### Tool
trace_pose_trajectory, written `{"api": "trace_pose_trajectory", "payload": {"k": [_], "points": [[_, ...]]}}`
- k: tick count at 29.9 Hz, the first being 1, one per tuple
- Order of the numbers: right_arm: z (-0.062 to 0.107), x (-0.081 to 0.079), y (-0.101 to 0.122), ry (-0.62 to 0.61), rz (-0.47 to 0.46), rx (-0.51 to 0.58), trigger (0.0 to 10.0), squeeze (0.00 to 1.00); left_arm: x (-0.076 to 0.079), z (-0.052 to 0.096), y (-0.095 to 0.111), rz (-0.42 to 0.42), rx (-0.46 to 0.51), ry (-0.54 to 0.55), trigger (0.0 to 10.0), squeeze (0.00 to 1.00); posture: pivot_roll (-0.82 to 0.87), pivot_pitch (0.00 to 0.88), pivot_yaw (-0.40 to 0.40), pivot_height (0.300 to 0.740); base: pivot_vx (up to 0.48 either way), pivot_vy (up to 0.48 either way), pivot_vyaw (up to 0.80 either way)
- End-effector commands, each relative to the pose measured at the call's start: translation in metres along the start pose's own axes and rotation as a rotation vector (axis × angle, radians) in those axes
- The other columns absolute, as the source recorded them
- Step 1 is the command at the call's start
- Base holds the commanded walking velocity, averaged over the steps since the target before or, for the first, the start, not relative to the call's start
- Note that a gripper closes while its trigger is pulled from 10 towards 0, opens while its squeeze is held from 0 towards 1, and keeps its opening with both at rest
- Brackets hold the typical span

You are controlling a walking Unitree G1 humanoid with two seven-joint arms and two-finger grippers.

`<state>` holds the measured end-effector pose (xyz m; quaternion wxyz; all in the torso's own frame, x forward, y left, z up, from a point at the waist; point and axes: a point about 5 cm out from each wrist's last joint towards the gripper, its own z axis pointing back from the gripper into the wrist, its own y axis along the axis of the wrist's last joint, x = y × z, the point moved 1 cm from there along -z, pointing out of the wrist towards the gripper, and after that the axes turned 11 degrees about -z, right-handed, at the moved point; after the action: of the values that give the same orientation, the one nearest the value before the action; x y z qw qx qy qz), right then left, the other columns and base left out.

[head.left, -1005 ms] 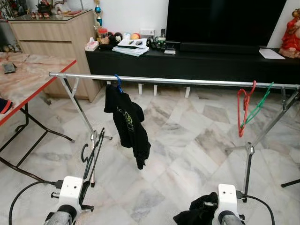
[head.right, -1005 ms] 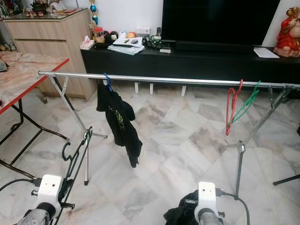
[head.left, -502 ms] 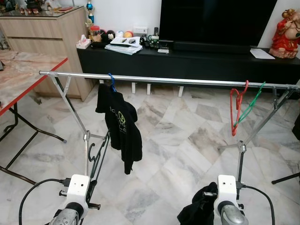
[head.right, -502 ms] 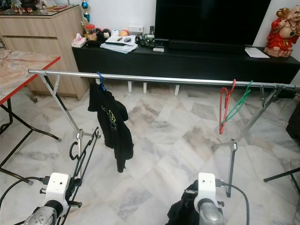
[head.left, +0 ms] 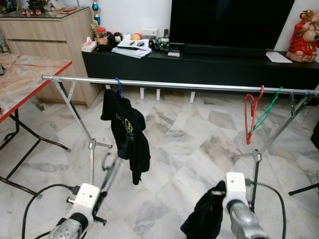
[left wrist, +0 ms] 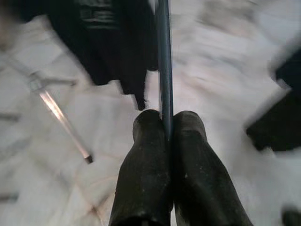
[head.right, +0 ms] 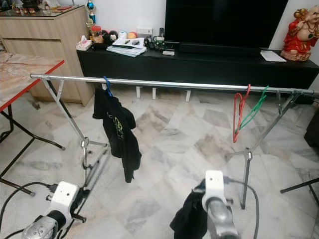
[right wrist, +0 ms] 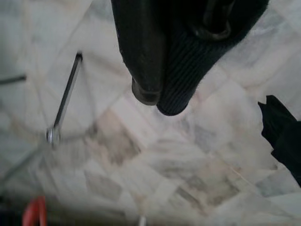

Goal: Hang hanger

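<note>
Now both arms have swung compared with half a second back: the right gripper tilts inward, dark garment raised higher, and the left gripper leans toward the rail, fingers pressed together on the black hanger. Reads as the garment and hanger being brought together; nothing hung yet. The hanger is motion-blurred in the head views, its hook impossible to make out. The right fingers are wrapped in cloth, apparently pinching it. A black shirt already hangs on the rail.
</note>
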<state>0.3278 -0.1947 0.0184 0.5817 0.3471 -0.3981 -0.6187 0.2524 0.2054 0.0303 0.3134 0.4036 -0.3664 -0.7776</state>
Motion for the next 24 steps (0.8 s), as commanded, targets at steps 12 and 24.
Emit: {"api": "trace_pose_trajectory", "payload": {"k": [12, 24], "points": [[-0.014, -0.039, 0.076, 0.082, 0.219, 0.132, 10.0, 0.00, 0.019, 0.013, 0.030, -0.333, -0.097, -0.620, 10.0, 0.00, 0.15, 0.000, -0.039, 0.740, 0.000, 0.000, 0.00], [-0.013, -0.062, 0.082, 0.112, 0.196, 0.143, 10.0, 0.00, 0.044, -0.001, 0.064, -0.314, -0.007, -0.689, 10.0, 0.00, 0.15, 0.000, -0.044, 0.740, 0.000, 0.000, 0.00]]}}
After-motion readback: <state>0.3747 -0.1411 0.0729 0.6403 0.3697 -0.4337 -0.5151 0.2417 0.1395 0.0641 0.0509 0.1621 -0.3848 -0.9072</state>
